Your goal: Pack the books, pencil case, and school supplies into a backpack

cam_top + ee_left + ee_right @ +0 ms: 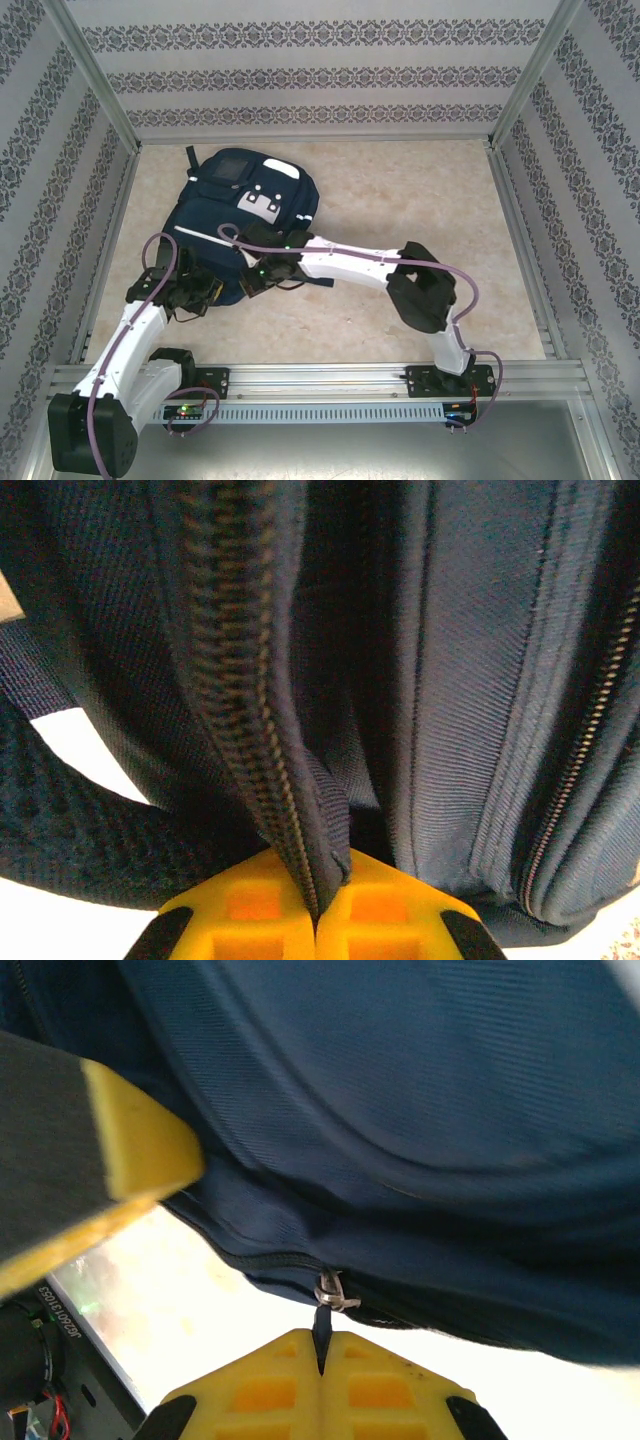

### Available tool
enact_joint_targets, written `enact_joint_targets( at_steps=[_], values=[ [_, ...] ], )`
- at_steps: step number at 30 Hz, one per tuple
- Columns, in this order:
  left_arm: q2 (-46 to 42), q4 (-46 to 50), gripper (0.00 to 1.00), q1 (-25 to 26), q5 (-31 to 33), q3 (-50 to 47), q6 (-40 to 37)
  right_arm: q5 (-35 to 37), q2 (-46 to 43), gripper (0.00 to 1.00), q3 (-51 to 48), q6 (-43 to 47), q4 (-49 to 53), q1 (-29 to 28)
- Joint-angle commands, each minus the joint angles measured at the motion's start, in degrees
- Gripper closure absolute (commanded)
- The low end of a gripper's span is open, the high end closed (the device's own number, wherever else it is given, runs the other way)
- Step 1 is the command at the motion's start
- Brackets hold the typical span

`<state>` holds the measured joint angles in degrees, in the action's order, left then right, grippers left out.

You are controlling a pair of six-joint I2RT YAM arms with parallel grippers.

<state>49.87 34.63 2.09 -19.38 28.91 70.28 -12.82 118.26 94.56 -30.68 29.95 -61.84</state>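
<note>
The navy backpack (245, 205) lies flat on the table, left of centre, its near end toward the arms. My left gripper (203, 292) is at its near left corner, shut on the fabric edge beside a zipper track (235, 680); the yellow fingertips (255, 910) pinch that seam. My right gripper (262, 275) is at the near edge, shut on the dark zipper pull (322, 1328), which hangs from a metal ring (333, 1295) on the backpack (400, 1110). The books, pencil case and school supplies are out of view.
Patterned walls with metal posts enclose the beige table (420, 200). An aluminium rail (330, 378) carries both arm bases along the near edge. A yellow and black finger (120, 1150) of the other gripper juts in at the upper left of the right wrist view.
</note>
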Motion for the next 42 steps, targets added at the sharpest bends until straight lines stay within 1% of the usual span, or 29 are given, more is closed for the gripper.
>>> enact_joint_targets(
  at_steps=[1,4,6,11,14,17,18,19,20,21,22,23,24,27,30,33,36,39,42],
  values=[
    [0.0,-5.6,1.00,1.8,-0.7,-0.6,2.8,-4.7,4.1,1.00,10.6,1.6,0.5,-3.6],
    [-0.2,-5.8,1.00,2.1,-0.8,-1.0,3.1,-6.0,5.8,1.00,14.8,2.4,0.9,-3.8],
    [-0.6,-6.1,1.00,2.1,-1.0,-1.2,3.2,-5.8,6.0,1.00,15.0,2.3,1.3,-3.6],
    [-0.9,-5.3,1.00,2.1,-0.6,-0.7,2.4,-3.8,3.2,1.00,9.3,1.3,0.2,-3.2],
    [-0.9,-4.3,1.00,2.2,-0.3,0.1,1.6,-3.1,0.3,1.00,5.7,1.1,-0.2,-2.8],
    [-1.3,-3.1,1.00,2.1,0.2,2.2,-0.2,0.5,-4.0,1.00,2.7,2.2,0.0,-3.0],
    [-1.4,-2.7,1.00,2.1,1.0,2.5,-0.6,0.9,-5.6,1.00,1.8,2.7,-0.9,-3.1],
    [-1.0,-4.3,1.00,2.1,0.8,1.9,0.0,0.0,-6.2,1.00,1.7,2.9,-1.7,-3.1],
    [-0.5,-7.3,1.00,2.2,-0.4,0.6,1.4,-1.3,-5.8,1.00,2.4,3.2,-2.0,-3.2],
    [0.2,-12.4,1.00,2.6,-2.5,-1.4,3.8,-3.0,-4.3,1.00,4.3,3.4,-1.4,-3.3],
    [0.8,-17.2,1.00,3.6,-3.4,-3.0,6.2,-4.0,-2.2,1.00,6.6,3.4,-0.1,-3.6],
    [1.2,-19.2,1.00,4.5,-3.1,-3.2,7.2,-5.0,-0.3,1.00,8.5,3.1,0.5,-3.9],
    [1.4,-19.9,1.00,5.7,-2.2,-2.5,7.0,-6.1,1.5,1.00,10.3,2.9,0.5,-4.3],
    [1.6,-19.1,1.00,9.3,1.1,-0.1,6.0,-6.3,5.3,1.00,16.3,3.8,1.5,-5.6],
    [2.2,-19.2,1.00,10.8,1.6,0.1,6.6,-7.6,7.3,1.00,20.7,4.4,2.6,-5.7],
    [0.4,-15.7,1.00,10.8,3.3,0.4,5.1,-7.0,6.0,1.00,17.6,3.3,1.5,-4.9],
    [-2.4,-14.5,1.00,10.4,5.4,0.2,5.3,-4.3,2.4,1.00,10.2,2.2,-0.6,-4.2],
    [-3.6,-10.6,1.00,9.7,6.6,2.1,3.0,1.4,-1.7,1.00,3.4,2.0,0.9,-3.2],
    [-4.7,-5.9,1.00,8.9,7.7,4.3,-0.2,10.3,-9.1,1.00,-4.8,1.7,3.3,-1.8]
  ],
)
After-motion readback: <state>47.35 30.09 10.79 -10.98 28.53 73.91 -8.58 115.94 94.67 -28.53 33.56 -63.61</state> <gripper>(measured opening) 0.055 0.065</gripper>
